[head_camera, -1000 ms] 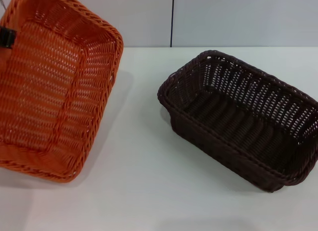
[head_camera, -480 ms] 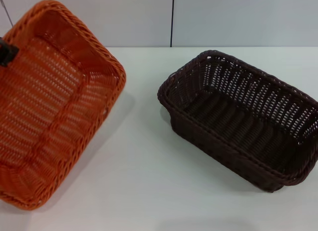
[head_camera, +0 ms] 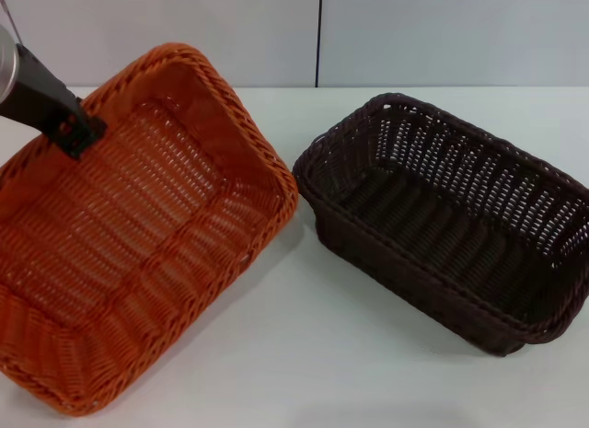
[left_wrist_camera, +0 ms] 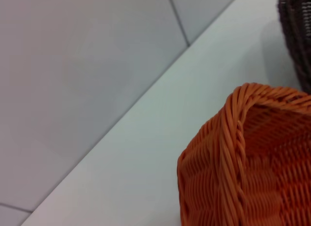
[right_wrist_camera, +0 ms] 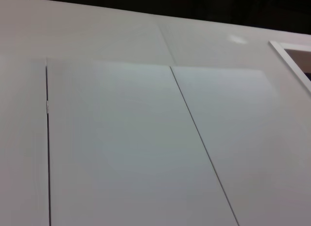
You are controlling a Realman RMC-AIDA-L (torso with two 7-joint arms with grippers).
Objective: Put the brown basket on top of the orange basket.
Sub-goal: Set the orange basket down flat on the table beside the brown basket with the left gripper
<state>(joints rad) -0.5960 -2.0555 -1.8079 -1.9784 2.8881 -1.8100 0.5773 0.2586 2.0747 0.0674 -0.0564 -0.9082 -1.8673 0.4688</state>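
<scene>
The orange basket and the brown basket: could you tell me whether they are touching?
Cannot tell. In the head view the orange basket's near corner meets the brown basket's rim with no visible gap, but it may simply overlap.

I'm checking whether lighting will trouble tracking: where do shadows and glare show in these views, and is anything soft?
Head view: soft shadows lie on the white table beside the orange basket and under the brown basket, with no harsh glare. Left wrist view: the orange basket's rim looks slightly soft up close. Right wrist view: mostly pale panels, with one faint bright spot.
</scene>
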